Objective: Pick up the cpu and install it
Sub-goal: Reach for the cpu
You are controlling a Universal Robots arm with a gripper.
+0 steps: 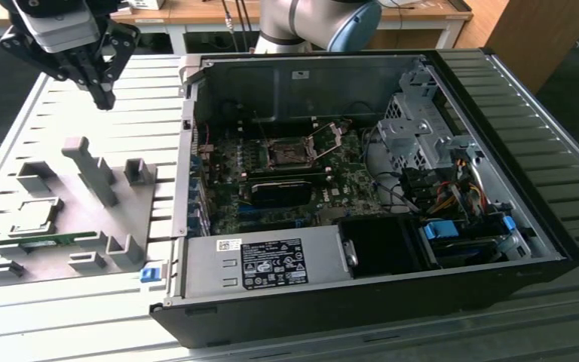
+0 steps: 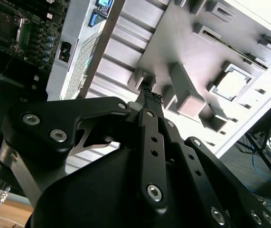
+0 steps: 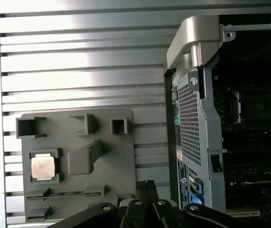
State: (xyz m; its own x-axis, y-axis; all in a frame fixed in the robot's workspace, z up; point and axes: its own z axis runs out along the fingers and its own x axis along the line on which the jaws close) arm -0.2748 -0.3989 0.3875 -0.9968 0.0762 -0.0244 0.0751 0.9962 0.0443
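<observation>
The task stands at its very start. The cpu (image 1: 38, 215) lies flat in its square pocket on the grey fixture plate (image 1: 159, 213). The plate rests on the slatted table (image 1: 159, 113) toward the exterior view's left, beside the open computer case (image 1: 300, 75). In the first wrist view its pale metal top is plain to see, with a long green memory stick (image 3: 64, 193) in the next holder.

The gripper (image 1: 105, 98) hangs above the table past the plate's far end, well apart from the cpu. Its fingers are pinched together on nothing, as both wrist views confirm.

Inside the case, the socket (image 1: 289, 153) on the motherboard appears empty with its frame swung up, though shadow there makes this hard to be sure of. Judged from this, neither the pickup nor the seating is done.
</observation>
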